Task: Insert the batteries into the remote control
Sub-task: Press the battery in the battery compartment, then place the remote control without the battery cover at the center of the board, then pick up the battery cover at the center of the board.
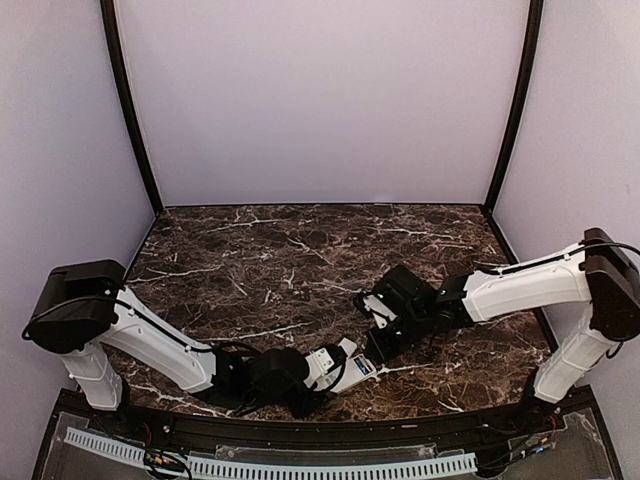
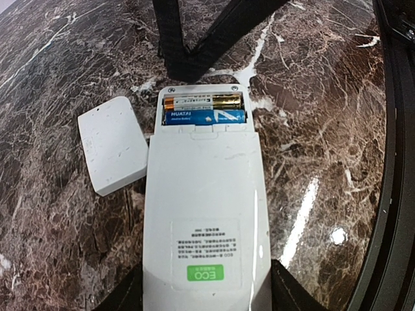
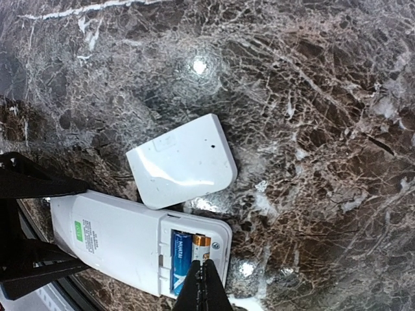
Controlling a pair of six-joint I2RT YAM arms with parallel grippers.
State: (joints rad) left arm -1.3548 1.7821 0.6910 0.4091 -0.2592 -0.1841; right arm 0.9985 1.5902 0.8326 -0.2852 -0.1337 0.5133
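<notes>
The white remote control (image 2: 204, 207) lies back-up on the marble, its battery bay open at the far end. Two batteries lie in the bay: a blue one (image 2: 204, 116) and a gold-and-white one (image 2: 202, 102) beside it. My left gripper (image 2: 206, 295) is shut on the remote's sides at its near end. My right gripper (image 3: 202, 267) is shut, its tips over the gold battery (image 3: 201, 241) next to the blue one (image 3: 179, 259); whether they touch it I cannot tell. In the top view the remote (image 1: 352, 368) lies between the left gripper (image 1: 330, 368) and the right gripper (image 1: 385, 330).
The white squarish cover plate (image 2: 111, 144) lies flat on the marble beside the remote's open end, also in the right wrist view (image 3: 181, 162). The table's dark front edge (image 2: 389, 194) runs close by the remote.
</notes>
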